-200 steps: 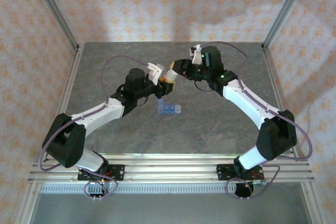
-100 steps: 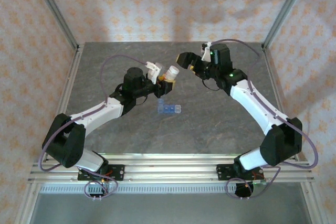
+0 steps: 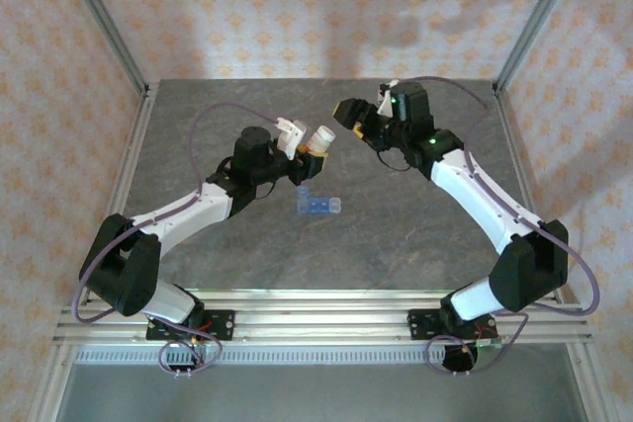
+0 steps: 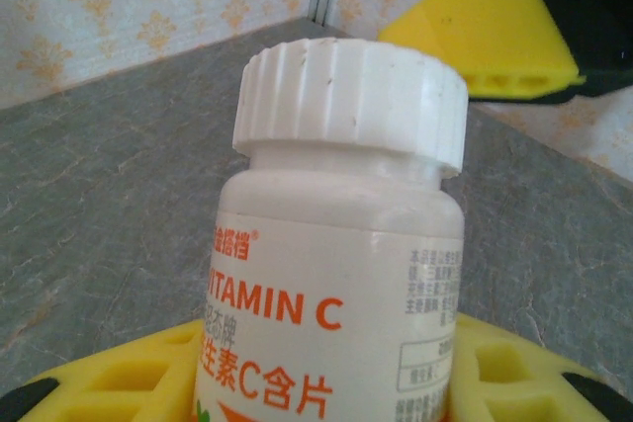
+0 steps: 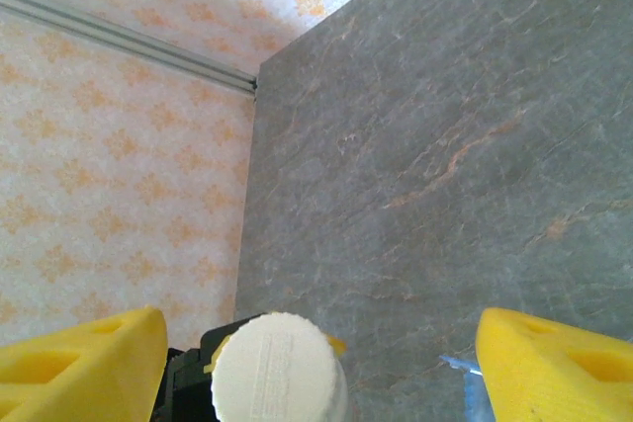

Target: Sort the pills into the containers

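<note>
Bottle (image 3: 318, 136): clamped by left claw (image 3: 306, 144); cap (image 5: 275, 368) points upper right
Right claw (image 3: 353, 119): jaws apart; just upper right of cap

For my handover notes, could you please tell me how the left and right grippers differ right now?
The left gripper is shut on the vitamin C bottle, while the right gripper holds nothing. The left gripper's jaws stand narrow around the bottle; the right gripper's stand wide open. Both have yellow fingers.
</note>
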